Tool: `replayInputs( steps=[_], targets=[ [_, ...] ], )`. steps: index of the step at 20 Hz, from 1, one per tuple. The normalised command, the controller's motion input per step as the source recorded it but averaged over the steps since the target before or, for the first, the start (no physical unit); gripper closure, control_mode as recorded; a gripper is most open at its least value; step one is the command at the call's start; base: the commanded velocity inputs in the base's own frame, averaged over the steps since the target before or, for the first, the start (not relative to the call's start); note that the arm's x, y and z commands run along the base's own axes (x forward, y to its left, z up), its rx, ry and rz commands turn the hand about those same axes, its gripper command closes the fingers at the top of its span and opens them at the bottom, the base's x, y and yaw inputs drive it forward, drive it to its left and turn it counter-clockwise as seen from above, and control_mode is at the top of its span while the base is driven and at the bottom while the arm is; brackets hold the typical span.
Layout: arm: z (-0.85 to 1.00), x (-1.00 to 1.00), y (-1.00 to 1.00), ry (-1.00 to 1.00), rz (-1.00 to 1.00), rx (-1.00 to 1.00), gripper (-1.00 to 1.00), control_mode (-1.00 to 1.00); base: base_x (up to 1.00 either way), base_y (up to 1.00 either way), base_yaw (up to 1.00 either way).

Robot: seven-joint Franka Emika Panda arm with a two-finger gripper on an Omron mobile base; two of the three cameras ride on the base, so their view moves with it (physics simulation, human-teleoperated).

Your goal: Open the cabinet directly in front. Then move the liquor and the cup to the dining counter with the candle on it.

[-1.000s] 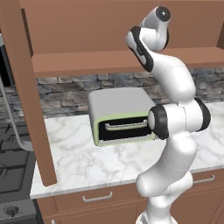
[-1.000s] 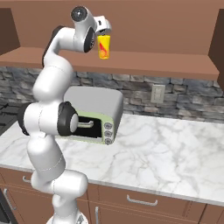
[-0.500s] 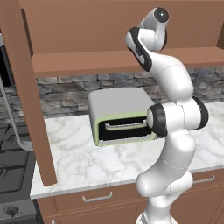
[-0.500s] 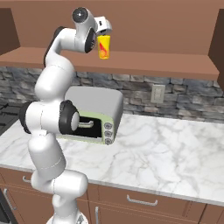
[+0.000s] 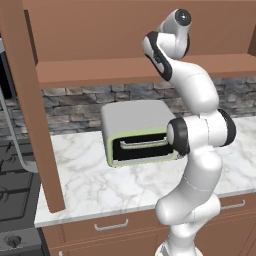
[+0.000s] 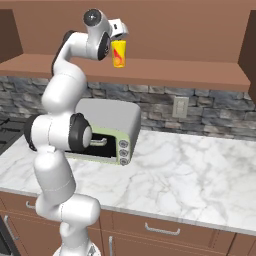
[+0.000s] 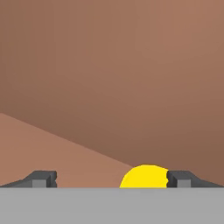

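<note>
Soft, even rendered light all round me; no glare and no hard shadows. The cabinet (image 5: 125, 30) interior looks flat. My hand view is slightly soft; edges undistorted.

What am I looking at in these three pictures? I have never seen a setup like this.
A rendered kitchen with one white robot arm. Two pictures come from cameras behind the arm, left and right; the third looks along its hand. The arm reaches up into an open brown cabinet. Its gripper has its jaws wide apart, with a yellow cup standing on the cabinet floor close to one jaw; nothing is held. Below, a grey toaster oven sits on the marble counter, with a stove at the left.
</note>
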Motion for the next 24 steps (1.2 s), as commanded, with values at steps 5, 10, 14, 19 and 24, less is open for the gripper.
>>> replayInputs(
  steps=[5,10,14,19,24],
  targets=[
    [-0.02,0.1,0.0,0.0,0.0,0.0,-1.0,-1.0,0.0,0.0,0.0],
    [-0.02,0.09,-0.02,0.0,0.0,0.0,-1.0,-1.0,0.0,0.0,0.0],
    [0.0,0.06,-0.06,0.0,0.0,0.0,-1.0,-1.0,0.0,0.0,0.0],
    [0.0,0.04,-0.07,0.0,0.0,0.0,-1.0,-1.0,0.0,0.0,0.0],
    [0.0,0.0,-0.05,0.0,0.0,0.0,-1.0,-1.0,0.0,0.0,0.0]
  ],
)
